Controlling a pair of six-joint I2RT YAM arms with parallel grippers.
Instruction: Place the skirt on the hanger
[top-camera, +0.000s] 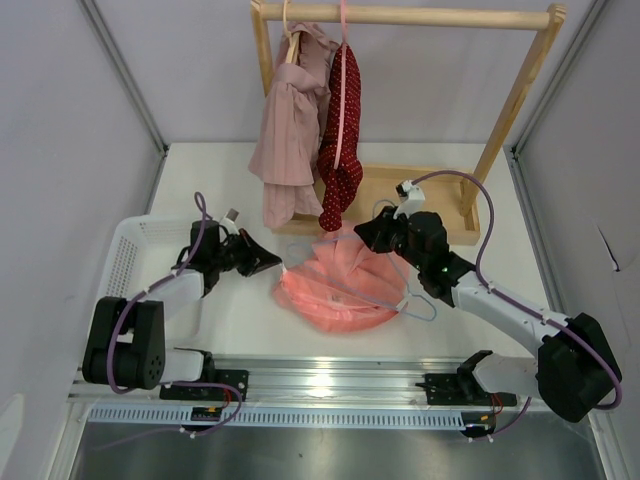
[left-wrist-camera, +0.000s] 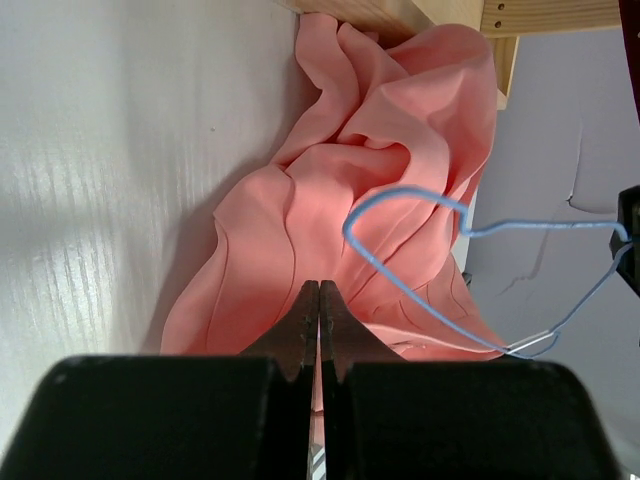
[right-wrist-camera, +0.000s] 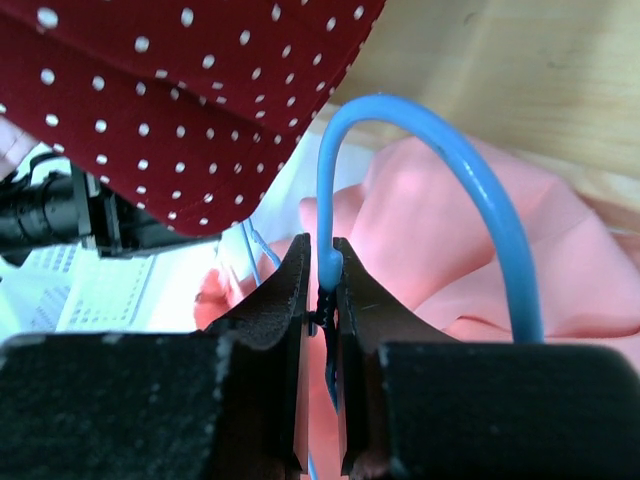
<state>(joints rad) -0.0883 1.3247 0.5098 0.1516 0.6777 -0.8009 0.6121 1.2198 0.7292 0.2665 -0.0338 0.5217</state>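
Right gripper (top-camera: 368, 232) is clamped onto the neck of the thin light-blue wire hanger (top-camera: 418, 306); in my right wrist view the two black fingers (right-wrist-camera: 290, 300) press on either side of the neck and the hook (right-wrist-camera: 390, 104) arches up and away to the right. Left gripper (top-camera: 274, 262) has its jaws pressed tight together. They point at the left edge of the plain salmon-pink soft cloth skirt (top-camera: 335, 290), but I cannot tell whether they touch the cloth or hold any of it. That skirt lies crumpled in a low heap on the white table (top-camera: 230, 310), between my two grippers and just near of the wooden base board (top-camera: 440, 200) of the wooden clothes rack (top-camera: 400, 15). Its far folds reach up against that board (left-wrist-camera: 370, 12). The hanger's frame (left-wrist-camera: 410, 190) lies across the top of the heap (left-wrist-camera: 390, 120), running toward the right, where its far corner sticks out past the cloth beside the right arm. One white loop of the skirt is threaded onto its right end. On the rack's rail hang a dusty mauve-pink striped garment (top-camera: 290, 130) and, just to its right, a dark red white-dotted garment (top-camera: 342, 150), whose lower end hangs just above the right gripper and fills the upper left of that wrist view (right-wrist-camera: 180, 90). A white plastic basket (top-camera: 125, 250) sits at the table's left edge, beside the left arm.
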